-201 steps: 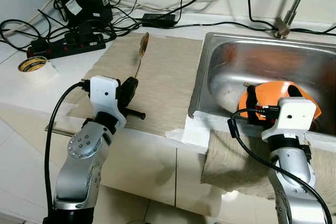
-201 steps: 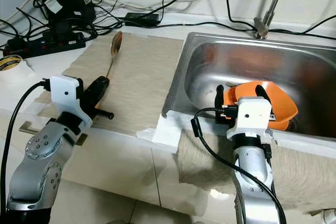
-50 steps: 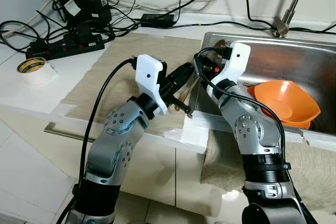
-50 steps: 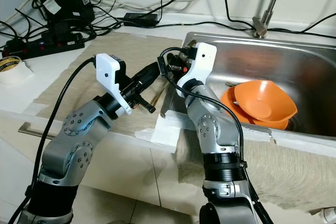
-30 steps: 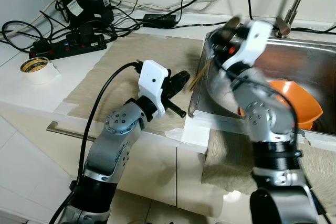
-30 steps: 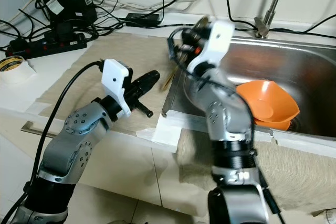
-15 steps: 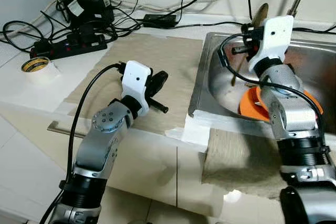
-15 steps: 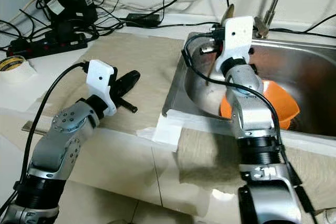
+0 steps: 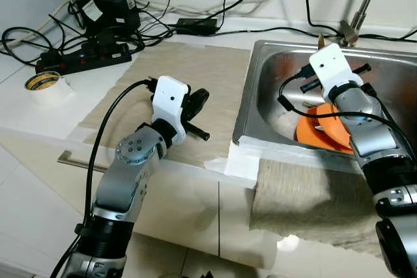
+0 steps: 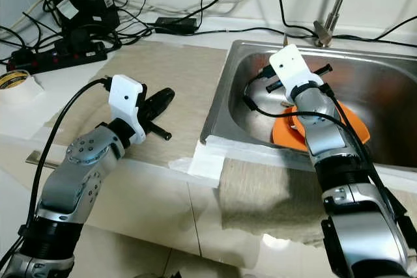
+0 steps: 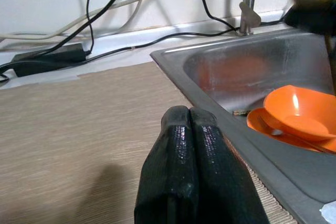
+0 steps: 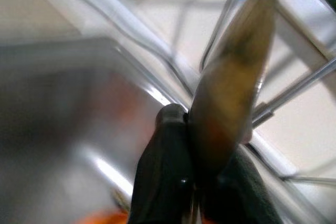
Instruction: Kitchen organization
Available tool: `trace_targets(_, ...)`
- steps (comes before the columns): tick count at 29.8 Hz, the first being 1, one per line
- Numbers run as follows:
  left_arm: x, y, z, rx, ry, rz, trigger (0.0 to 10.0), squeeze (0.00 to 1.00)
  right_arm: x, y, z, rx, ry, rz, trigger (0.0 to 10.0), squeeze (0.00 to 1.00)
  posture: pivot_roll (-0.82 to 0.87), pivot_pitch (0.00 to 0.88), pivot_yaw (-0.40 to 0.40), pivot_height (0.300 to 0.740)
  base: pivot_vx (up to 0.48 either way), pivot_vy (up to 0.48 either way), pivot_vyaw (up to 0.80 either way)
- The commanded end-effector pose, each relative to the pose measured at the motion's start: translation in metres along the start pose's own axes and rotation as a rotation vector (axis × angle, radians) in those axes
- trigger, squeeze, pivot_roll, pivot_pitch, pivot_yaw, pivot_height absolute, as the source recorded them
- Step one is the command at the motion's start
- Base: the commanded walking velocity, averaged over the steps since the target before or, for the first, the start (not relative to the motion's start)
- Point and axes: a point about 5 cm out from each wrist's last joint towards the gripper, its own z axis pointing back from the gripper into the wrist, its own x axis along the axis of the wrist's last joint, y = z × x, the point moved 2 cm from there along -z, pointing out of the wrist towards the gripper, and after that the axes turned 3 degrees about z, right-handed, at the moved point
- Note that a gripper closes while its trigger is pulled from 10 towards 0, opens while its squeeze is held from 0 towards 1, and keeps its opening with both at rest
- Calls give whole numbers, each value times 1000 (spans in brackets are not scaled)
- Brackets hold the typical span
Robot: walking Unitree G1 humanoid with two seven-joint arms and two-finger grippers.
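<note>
Right pincer [image 12: 191, 182]: over the sink, above the orange dishes; its 2 black fingers [image 12: 163, 171] are clamped on a spoon.
Spoon [image 12: 231, 72]: brownish bowl end stands up past the fingertips, pointing toward the far wall; from the head views only its tip [image 9: 320, 40] is visible above the white wrist housing. Handle cannot be made out.
Left pincer [image 11: 189, 124]: low over the beige mat on the bench, just left of the sink's near-left corner; fingers [image 11: 176, 145] pressed together with nothing between them.
Sink [image 9: 273, 63]: stainless steel, right half of the bench, its tap [image 10: 333, 11] at the far rim.
Orange dishes [image 11: 296, 116]: a bowl resting on a plate, in the near part of the sink; a thin utensil lies on the plate's rim.
Mat [image 9: 195, 69]: beige, lying flat on the bench left of the sink.
Cloth [image 10: 273, 190]: beige, draped over the near edge of the bench below the sink.
Tape roll [image 9: 42, 83]: on the white bench at the far left, well apart from the mat.
Power strip [image 9: 85, 53]: black, far left corner, among tangled black cables along the wall.
</note>
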Motion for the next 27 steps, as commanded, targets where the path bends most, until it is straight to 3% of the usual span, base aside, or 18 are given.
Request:
trace_targets(1, 4, 2, -1, 2, -7, -21, 10000, 0, -10, 2, -3, 46, 46, 163, 10000, 0, -64, 0, 85, 736, 0, 0, 0)
trace_targets(3, 4, 2, -2, 3, -6, -22, 10000, 0, -18, 4, -5, 98, 83, 328, 10000, 0, -63, 0, 83, 736, 0, 0, 0)
trace_targets(7, 4, 2, -2, 3, -6, -22, 10000, 0, -21, 11, -6, 154, 88, 435, 10000, 0, -62, 0, 82, 736, 0, 0, 0)
trace_targets(11, 5, 2, -3, 8, -11, -20, 10000, 0, -25, 30, -4, 259, 76, 586, 10000, 0, -60, 0, 75, 736, 0, 0, 0)
trace_targets(12, 5, 2, -3, 10, -13, -19, 10000, 0, -27, 37, -3, 292, 72, 619, 10000, 718, -59, 0, 74, 736, 0, 0, 0)
trace_targets(13, 5, 2, -3, 10, -13, -18, 10000, 0, -29, 41, -2, 311, 70, 635, 10000, 718, -59, 0, 74, 736, 0, 0, 0)
trace_targets(14, 5, 2, -3, 11, -14, -18, 10000, 0, -29, 44, -2, 322, 68, 645, 10000, 1000, -58, 0, 71, 736, 0, 0, 0)
trace_targets(27, 6, 2, -4, 13, -16, -14, 10000, 0, -39, 65, 4, 414, 59, 729, 10000, 1000, -62, 0, 75, 736, 0, 0, 0)
